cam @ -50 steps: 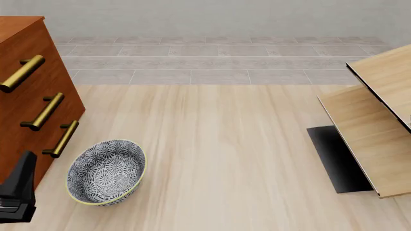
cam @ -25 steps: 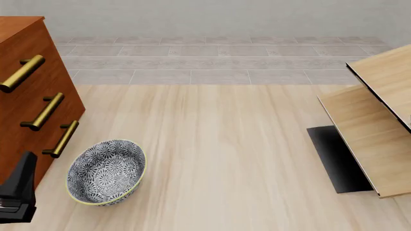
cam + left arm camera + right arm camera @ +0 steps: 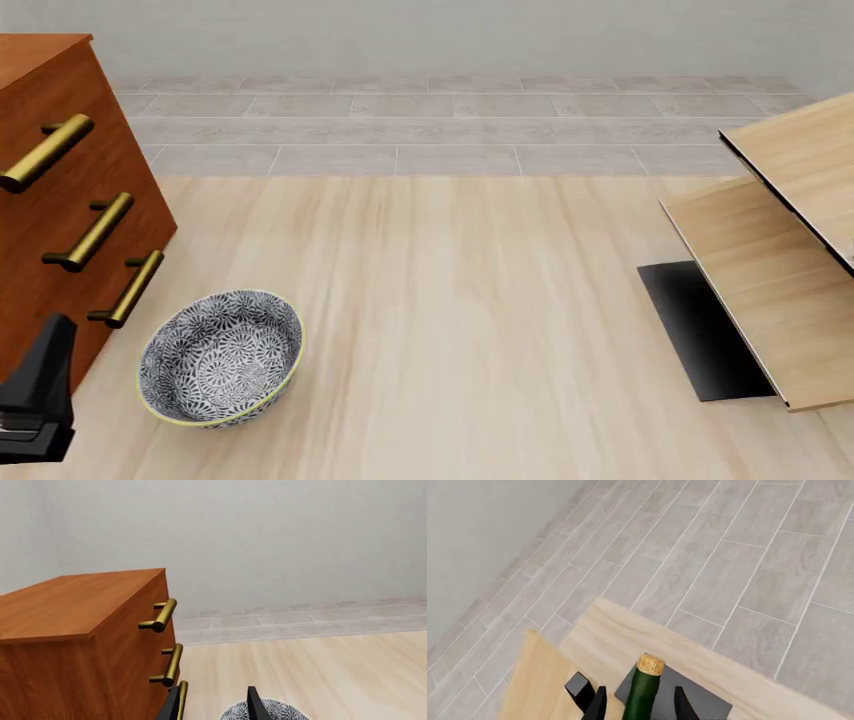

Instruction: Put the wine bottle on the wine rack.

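Light wood table, nothing shifted from earlier front frames — right gripper clamps wine bottle over wine rack at frame right; left gripper slightly parted, idle — placement pending.

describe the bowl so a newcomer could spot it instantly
Start at the reddish-brown drawer cabinet at the table's left edge in the front view. Just to its right, below the lowest brass handle, sits the bowl. Its dense dark floral pattern and yellow-green rim make it the only patterned, round item.

Light wood table, patterned bowl beside reddish-brown cabinet, wine rack at right edge
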